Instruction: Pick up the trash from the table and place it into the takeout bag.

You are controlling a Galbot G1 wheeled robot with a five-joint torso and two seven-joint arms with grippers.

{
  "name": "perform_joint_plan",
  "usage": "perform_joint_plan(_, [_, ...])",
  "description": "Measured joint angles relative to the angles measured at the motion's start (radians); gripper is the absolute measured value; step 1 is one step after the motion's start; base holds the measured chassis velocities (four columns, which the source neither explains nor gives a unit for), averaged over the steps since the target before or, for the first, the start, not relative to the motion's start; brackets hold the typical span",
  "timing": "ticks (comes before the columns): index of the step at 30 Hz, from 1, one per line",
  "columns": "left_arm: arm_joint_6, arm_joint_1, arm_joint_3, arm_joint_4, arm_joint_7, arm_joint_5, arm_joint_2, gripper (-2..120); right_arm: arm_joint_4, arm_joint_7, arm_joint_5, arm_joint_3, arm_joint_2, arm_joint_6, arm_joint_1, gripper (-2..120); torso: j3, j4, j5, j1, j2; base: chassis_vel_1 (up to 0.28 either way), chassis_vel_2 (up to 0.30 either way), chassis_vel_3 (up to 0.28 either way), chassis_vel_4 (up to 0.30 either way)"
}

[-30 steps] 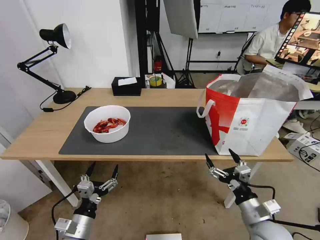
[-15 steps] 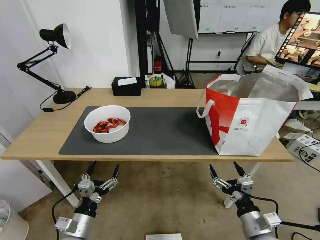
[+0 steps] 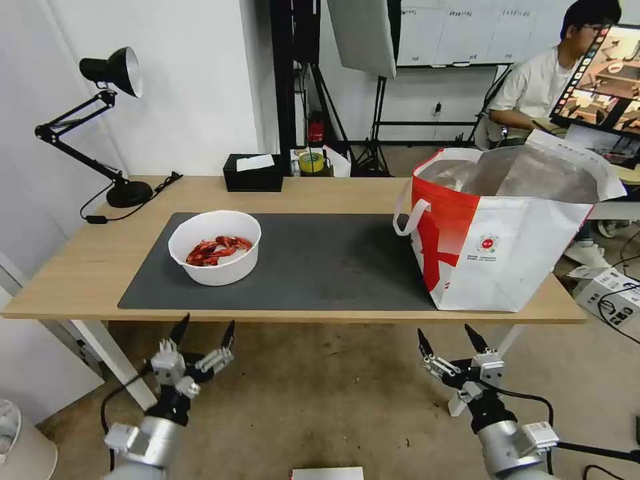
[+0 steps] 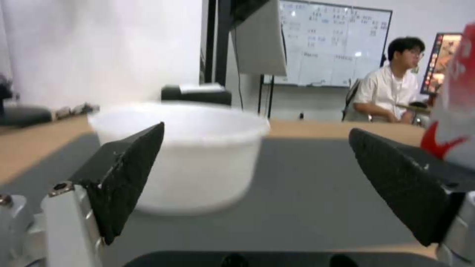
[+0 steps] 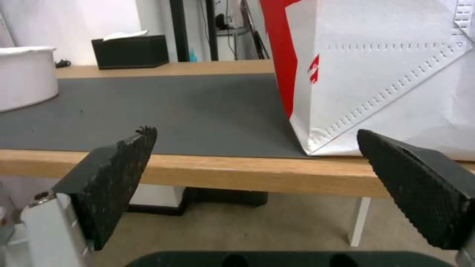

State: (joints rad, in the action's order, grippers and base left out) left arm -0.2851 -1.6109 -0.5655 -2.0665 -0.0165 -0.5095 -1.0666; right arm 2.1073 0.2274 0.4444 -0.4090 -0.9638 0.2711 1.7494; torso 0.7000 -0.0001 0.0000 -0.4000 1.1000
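As crayfish shells (image 3: 218, 249) fill bowl (image 3: 215, 269), bag (image 3: 513, 253) rightward

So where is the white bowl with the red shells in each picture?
Head view: the white bowl sits on the left part of the dark grey mat.
Left wrist view: the bowl is close up, between the left pincer's fingers.
Right wrist view: its side shows at the edge.
Shared landmark: the black tissue box.
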Motion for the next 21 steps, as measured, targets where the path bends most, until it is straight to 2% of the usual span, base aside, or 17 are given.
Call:
perform_joint_plan(3, [0.034,0.064,-0.003,0.003,0.030,-0.060,0.096,100,0.000,-0.001,0.000,0.000,0.000,0.000,0.000,100,0.000,0.0001,-0.0001,0.000,0.000,0.000,0.000,0.000,0.000])
perform_joint_plan(4, [0.034,0.064,-0.003,0.003,0.030,-0.060,0.096,100,0.000,-0.001,0.000,0.000,0.000,0.000,0.000,100,0.000,0.0001,-0.0001,0.000,0.000,0.000,0.000,0.000,0.000])
perform_joint_plan(7, [0.073,0.132,0.005,0.017,0.059,-0.132,0.186,100,0.000,0.000,0.001,0.000,0.000,-0.001,0.000,100,0.000,0.0001,-0.0001,0.000,0.000,0.000,0.000,0.000,0.000])
perform_joint_plan(11, [0.098,0.187,0.020,0.035,0.077,-0.167,0.232,100,0.000,0.000,0.001,0.000,0.001,-0.001,-0.001,100,0.000,0.0001,-0.0002,0.000,0.000,0.000,0.000,0.000,0.000])
perform_joint_plan(14, [0.156,0.289,0.059,0.067,0.100,-0.232,0.317,100,0.000,-0.001,0.001,0.000,0.001,-0.001,-0.001,100,0.000,0.0000,-0.0002,0.000,0.000,0.000,0.000,0.000,0.000])
perform_joint_plan(21, [0.227,0.345,0.066,0.087,0.132,-0.300,0.407,100,0.000,-0.001,0.001,0.000,0.001,-0.001,-0.001,100,0.000,0.0005,-0.0002,0.000,0.000,0.000,0.000,0.000,0.000])
